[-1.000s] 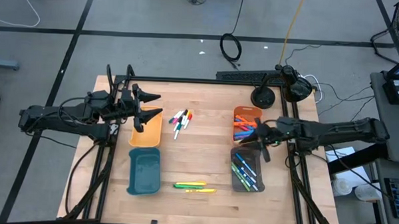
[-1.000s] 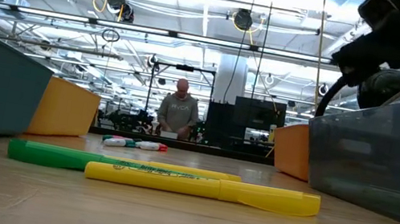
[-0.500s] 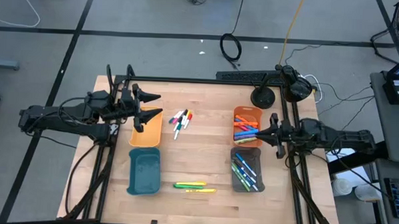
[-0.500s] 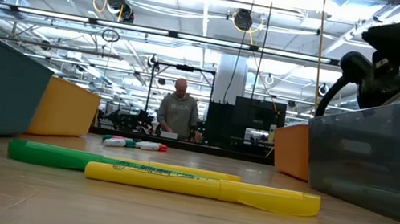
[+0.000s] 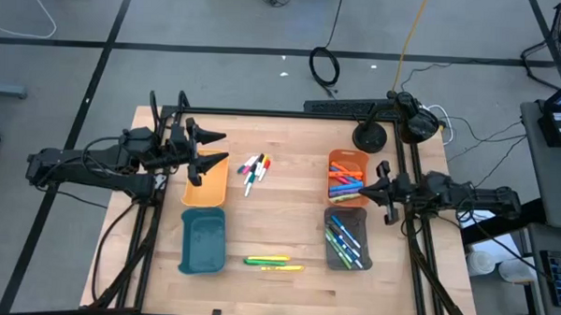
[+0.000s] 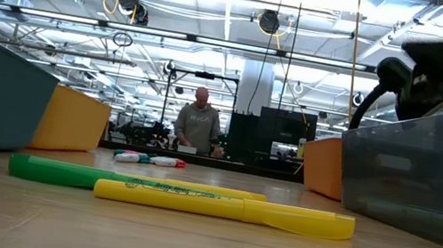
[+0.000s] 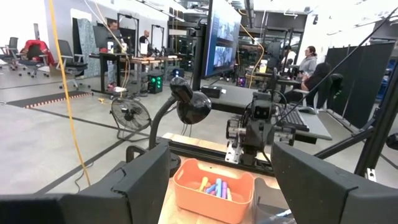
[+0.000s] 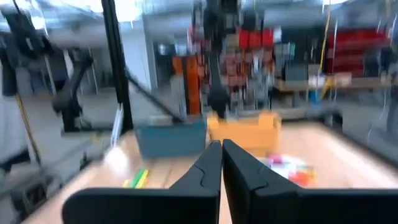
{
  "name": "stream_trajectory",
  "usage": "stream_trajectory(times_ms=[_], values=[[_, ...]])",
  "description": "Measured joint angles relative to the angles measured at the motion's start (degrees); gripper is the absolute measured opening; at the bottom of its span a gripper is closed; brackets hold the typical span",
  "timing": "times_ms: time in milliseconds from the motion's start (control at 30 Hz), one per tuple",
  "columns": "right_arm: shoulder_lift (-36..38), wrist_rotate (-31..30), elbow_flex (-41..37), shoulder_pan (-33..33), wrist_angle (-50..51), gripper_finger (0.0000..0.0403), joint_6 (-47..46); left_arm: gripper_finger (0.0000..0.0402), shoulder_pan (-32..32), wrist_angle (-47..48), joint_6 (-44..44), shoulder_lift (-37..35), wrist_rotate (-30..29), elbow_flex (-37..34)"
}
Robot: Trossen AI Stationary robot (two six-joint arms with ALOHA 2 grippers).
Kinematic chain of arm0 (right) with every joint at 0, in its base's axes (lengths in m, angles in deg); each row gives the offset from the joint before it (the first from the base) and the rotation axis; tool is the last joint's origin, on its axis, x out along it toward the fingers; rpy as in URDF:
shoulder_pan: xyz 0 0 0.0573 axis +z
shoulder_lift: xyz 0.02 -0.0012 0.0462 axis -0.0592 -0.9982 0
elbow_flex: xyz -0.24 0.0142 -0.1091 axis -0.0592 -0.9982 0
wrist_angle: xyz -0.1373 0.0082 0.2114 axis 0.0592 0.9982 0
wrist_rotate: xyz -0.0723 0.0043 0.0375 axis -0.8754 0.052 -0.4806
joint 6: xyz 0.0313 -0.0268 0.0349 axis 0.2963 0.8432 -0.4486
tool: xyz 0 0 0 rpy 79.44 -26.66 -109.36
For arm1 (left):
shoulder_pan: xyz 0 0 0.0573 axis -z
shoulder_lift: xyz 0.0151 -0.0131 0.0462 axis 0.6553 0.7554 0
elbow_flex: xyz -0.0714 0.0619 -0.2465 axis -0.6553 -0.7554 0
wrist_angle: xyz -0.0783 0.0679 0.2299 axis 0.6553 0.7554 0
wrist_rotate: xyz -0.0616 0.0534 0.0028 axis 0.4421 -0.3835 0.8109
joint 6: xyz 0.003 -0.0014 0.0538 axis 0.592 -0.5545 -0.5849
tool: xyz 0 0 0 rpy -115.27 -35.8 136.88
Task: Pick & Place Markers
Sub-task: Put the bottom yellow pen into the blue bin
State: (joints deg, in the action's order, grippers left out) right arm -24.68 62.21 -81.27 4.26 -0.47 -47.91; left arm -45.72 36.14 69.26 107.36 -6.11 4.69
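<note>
- Wooden table point(image 5: 288, 223), centre of the high view: loose markers point(image 5: 253, 171) upper middle, three highlighters point(image 5: 273, 262) near the lower edge.
- Orange tray point(image 5: 347, 177) and grey tray point(image 5: 347, 238) at right already hold pens.
- Right gripper point(image 5: 384, 192), fingers closed and empty, hangs beside those trays.
- Left gripper point(image 5: 208, 155), spread wide and empty, waits above the yellow tray point(image 5: 205, 188).
- Likely between placements; next calls for reaching a loose marker.

The left gripper point(image 5: 208, 156) is held level with fingers spread; the right gripper point(image 5: 383, 192) is closed.
</note>
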Motion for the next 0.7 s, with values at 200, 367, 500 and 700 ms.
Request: stream_trajectory(times_ms=[200, 367, 500, 700], values=[[-0.01, 0.17, -1.59, 0.02, -0.01, 0.0, -0.08, 0.0282, 0.0, 0.02, 0.0, 0.0, 0.0, 0.0], [0.02, -0.24, -2.65, -0.01, 2.25, 0.0, 2.03, 0.0282, -0.01, 0.07, 0.0, 0.0, 0.0, 0.0], [0.0, -3.17, -2.67, -0.02, 2.5, 0.0, 2.3, 0.0282, 0.0, 0.04, 0.0, 0.0, 0.0, 0.0], [0.0, -6.37, -2.73, -0.02, 2.4, 0.0, 2.55, 0.0282, 0.0, 0.02, 0.0, 0.0, 0.01, 0.0]])
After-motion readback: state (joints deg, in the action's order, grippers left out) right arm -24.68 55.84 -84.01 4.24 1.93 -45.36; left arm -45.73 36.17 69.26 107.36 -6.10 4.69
